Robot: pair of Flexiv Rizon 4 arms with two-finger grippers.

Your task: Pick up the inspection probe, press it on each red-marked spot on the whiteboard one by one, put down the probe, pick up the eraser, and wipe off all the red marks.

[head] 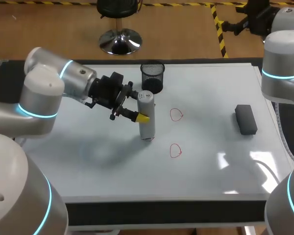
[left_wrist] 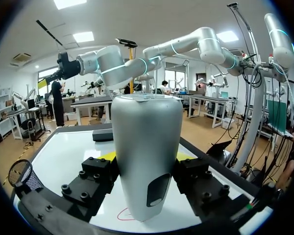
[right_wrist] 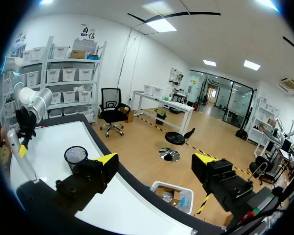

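Left gripper (head: 145, 117) clenched on upright probe (head: 146, 105), base at whiteboard (head: 88, 161). 2 red marks (head: 176, 115) at 2 and 4 o'clock of probe base, eraser (head: 245, 119) farther at 3. Right gripper (right_wrist: 156, 169) spread, holding nothing. Risk: tall probe may pivot in grip under press, tip missing mark.
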